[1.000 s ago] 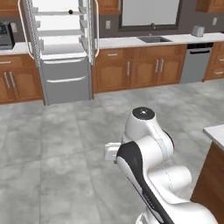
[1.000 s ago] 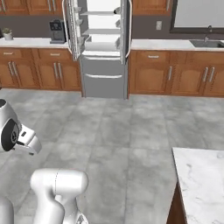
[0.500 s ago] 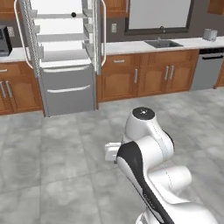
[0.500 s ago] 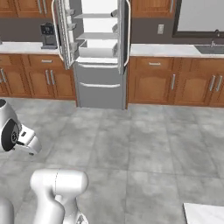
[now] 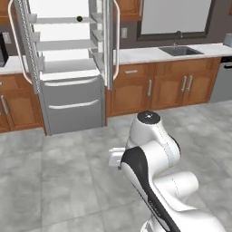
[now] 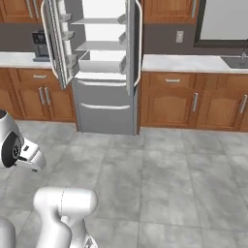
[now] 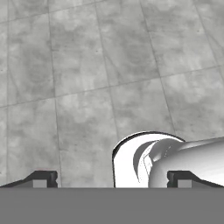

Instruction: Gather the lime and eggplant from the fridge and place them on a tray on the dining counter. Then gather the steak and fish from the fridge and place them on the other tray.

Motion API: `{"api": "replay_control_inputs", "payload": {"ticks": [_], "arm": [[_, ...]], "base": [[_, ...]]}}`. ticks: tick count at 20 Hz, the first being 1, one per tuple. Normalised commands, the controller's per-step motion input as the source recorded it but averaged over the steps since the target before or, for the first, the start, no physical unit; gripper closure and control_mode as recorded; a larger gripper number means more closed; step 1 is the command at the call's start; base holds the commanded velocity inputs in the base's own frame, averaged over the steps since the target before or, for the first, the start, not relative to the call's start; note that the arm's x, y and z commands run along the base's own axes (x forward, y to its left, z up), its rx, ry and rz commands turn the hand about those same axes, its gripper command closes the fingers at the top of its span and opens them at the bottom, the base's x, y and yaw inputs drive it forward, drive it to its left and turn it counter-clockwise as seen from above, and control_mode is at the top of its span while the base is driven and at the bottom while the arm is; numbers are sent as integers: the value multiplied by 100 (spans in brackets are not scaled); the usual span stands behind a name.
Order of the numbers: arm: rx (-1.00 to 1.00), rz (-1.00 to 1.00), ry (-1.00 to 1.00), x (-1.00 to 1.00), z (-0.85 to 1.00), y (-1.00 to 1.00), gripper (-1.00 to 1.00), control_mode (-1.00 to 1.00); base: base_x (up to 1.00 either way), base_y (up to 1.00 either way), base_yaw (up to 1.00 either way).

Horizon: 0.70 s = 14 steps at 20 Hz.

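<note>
Your fingers (image 7: 111,178) are spread wide and empty, pointing down at the tiled floor (image 7: 87,87) with the arm folded close over the base. The fridge (image 5: 68,72) stands open well ahead. A small dark ball, possibly the eggplant (image 5: 79,19), sits on its top shelf, so you risk clipping an open door (image 6: 133,48) if you drive in off-centre.

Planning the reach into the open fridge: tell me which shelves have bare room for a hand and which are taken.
In the left base view the fridge stands open. Its top shelf carries one small dark round thing near the right side; left of it the shelf is bare. The two shelves below look bare. The door bins crowd the right edge.
</note>
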Motion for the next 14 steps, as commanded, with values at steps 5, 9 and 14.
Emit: {"api": "replay_control_inputs", "payload": {"ticks": [5, 9, 14], "arm": [[0, 0, 0, 0, 0, 0, -100, 100], [0, 0, 0, 0, 0, 0, -100, 100], [0, 0, 0, 0, 0, 0, -100, 100]], "base": [[100, 37, -11], [99, 46, -13], [91, 57, -19]]}}
